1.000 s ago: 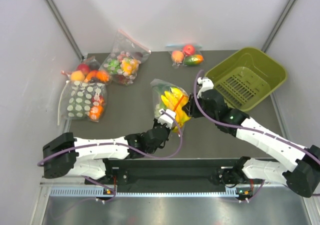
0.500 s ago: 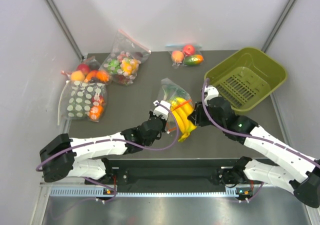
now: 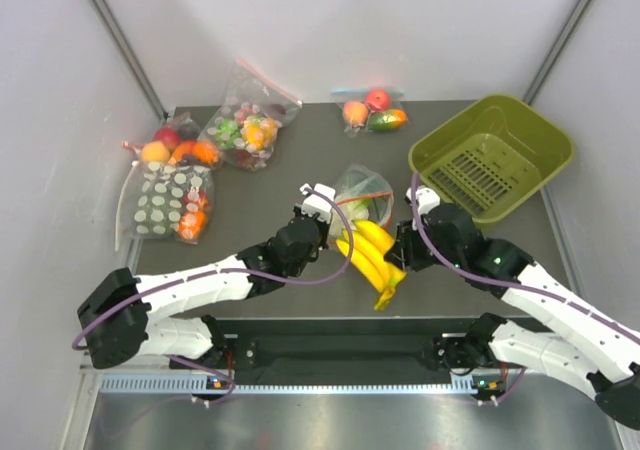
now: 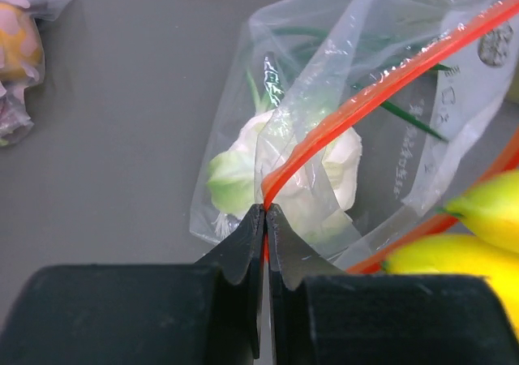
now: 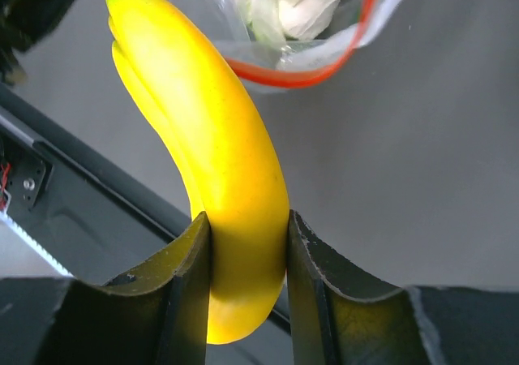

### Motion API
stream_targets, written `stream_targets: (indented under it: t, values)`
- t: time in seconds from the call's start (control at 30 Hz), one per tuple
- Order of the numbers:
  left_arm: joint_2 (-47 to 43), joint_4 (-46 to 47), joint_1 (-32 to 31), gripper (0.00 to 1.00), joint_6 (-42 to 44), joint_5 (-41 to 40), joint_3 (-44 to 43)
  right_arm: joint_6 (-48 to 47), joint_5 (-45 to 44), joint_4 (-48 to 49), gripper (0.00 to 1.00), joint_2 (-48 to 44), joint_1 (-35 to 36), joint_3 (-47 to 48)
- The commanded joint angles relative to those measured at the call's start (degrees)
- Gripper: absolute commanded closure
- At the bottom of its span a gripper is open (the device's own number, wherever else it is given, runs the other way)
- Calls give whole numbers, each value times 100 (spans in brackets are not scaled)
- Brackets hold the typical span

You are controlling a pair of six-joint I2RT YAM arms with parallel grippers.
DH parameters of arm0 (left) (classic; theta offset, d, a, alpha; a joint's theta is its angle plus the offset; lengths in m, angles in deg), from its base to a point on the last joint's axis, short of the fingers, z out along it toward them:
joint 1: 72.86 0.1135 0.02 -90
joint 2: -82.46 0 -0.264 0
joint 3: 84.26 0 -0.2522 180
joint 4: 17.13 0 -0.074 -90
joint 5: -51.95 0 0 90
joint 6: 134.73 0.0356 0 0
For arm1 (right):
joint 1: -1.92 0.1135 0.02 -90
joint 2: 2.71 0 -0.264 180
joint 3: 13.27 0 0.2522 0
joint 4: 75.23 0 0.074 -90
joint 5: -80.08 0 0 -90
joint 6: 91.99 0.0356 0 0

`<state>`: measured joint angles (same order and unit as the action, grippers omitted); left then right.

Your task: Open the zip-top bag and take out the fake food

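At mid-table lies one zip-top bag (image 3: 368,186), its mouth open, with one lettuce head (image 4: 231,178) inside. One bunch of yellow bananas (image 3: 372,255) is just outside the mouth, toward the near edge. One green basket (image 3: 545,135) sits far right. At least three other filled bags (image 3: 245,125) line the far side. The left gripper (image 4: 265,212) is pinched tight on the bag's red zip strip (image 4: 369,96). The right gripper (image 5: 247,231), fingers partly apart, clamps the bananas.

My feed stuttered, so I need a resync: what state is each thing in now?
zip-top bag: open, mouth gaping
bananas: out of the bag, gripped
lettuce head: inside the bag
left gripper: shut on the bag's zip strip
right gripper: shut on the bananas
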<state>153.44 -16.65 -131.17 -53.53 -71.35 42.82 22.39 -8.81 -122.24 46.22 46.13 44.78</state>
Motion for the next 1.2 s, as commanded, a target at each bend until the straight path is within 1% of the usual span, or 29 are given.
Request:
stream_targets:
  t: [0.0,0.2,0.3,0.37,0.4,0.5,0.6,0.67,0.73,0.77,0.8,0.83,0.9,0.93,0.97,1.0,1.07,1.17]
  values:
    - [-102,202,100,94,89,96,-189,-135,162,-286,100,-339,35,150]
    - [-128,114,205,95,62,192,-145,-92,-4,-497,100,-831,44,430]
    - [-198,18,205,96,19,253,-92,-83,-425,-515,100,-964,35,702]
    - [-303,-96,205,96,-34,333,-48,-118,-593,-480,100,-973,27,861]
    - [-348,-140,205,97,-69,359,-31,-170,-820,-428,100,-981,27,1053]
    - [-558,-298,205,97,-148,605,101,-372,-1120,-200,100,-912,-78,1475]
    - [-752,-500,205,98,-157,991,171,-574,-1209,-6,100,-684,-447,1897]
    - [-901,-606,205,98,-175,1271,233,-750,-1087,178,100,-508,-947,2091]
    - [-989,-799,205,98,-227,1422,277,-873,-718,319,100,-192,-1386,2355]
    - [-1059,-870,205,98,-245,1510,286,-917,-578,354,100,27,-1858,2434]
    - [-1103,-931,197,98,-263,1632,312,-952,-428,398,100,125,-2133,2574]
    - [-1200,-1045,197,98,-332,1764,347,-961,-70,503,100,309,-2762,2645]
    - [-1288,-1107,197,98,-386,1896,391,-900,555,661,100,468,-3433,2628]
    - [-1341,-1134,197,98,-421,1949,452,-796,1080,749,100,556,-3767,2602]
    - [-1411,-1151,197,98,-438,1994,479,-751,1259,863,100,722,-4336,2585]
    - [-1455,-1152,197,98,-465,2046,505,-733,1409,899,100,811,-4620,2523]
    - [-1517,-1152,197,98,-483,2161,549,-777,1410,944,100,1047,-5060,2488]
    - [-1508,-1143,188,99,-474,2249,558,-882,1288,1022,100,1311,-5352,2391]
